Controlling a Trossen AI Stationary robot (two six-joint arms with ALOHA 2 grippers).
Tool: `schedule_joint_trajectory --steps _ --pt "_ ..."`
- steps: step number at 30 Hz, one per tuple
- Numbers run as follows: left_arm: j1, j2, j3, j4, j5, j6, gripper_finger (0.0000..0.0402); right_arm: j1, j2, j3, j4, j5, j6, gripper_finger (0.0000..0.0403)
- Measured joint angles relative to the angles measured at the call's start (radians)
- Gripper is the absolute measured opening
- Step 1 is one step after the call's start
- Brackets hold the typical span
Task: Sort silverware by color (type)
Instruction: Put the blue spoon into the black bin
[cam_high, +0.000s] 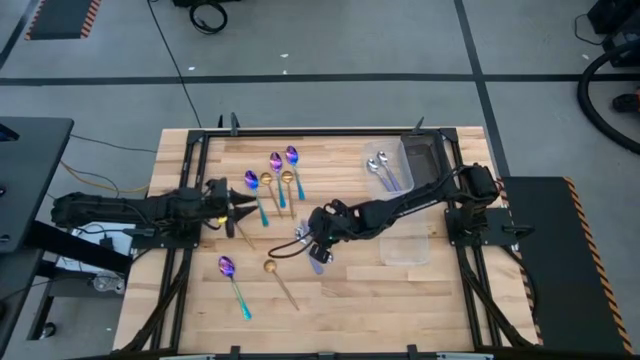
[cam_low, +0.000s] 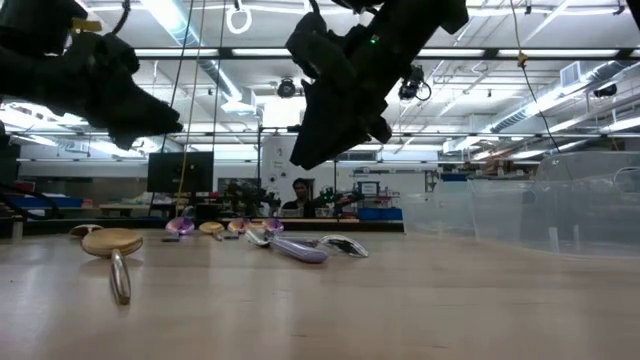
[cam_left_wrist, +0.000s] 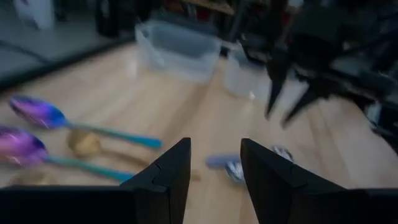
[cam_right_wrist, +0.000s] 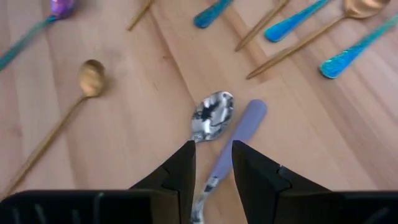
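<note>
Several spoons lie flat on the wooden table (cam_high: 200, 300). At the far middle are purple ones with teal handles (cam_high: 275, 162) and gold ones (cam_high: 287, 180). Near the front edge lie one purple spoon (cam_high: 228, 268) and one gold spoon (cam_high: 272, 268). Two silver spoons (cam_high: 378, 165) rest in a clear container. A silver spoon (cam_right_wrist: 212, 114) and a lilac handle (cam_right_wrist: 241, 130) lie together at the middle. My right gripper (cam_right_wrist: 213, 168) hangs open above them, clear of the table (cam_low: 305, 155). My left gripper (cam_left_wrist: 213, 180) waits open at the left (cam_high: 243, 210), empty.
A clear plastic container (cam_high: 422, 160) stands at the far right. A second one (cam_high: 408, 246) sits at the right, close to my right arm. Bare wood shows along the front edge and at the near right. People and benches show in the room behind.
</note>
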Motion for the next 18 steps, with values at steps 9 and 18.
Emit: schedule_joint_trajectory --steps 9,18 --pt "0.001 0.0 0.109 -0.332 -0.153 -0.105 0.0148 -0.001 0.006 -0.002 -0.005 0.129 -0.015 0.0114" --pt "0.048 0.051 0.118 -0.428 -0.245 -0.286 0.0146 0.006 0.007 -0.119 0.203 0.152 -0.077 0.0114"
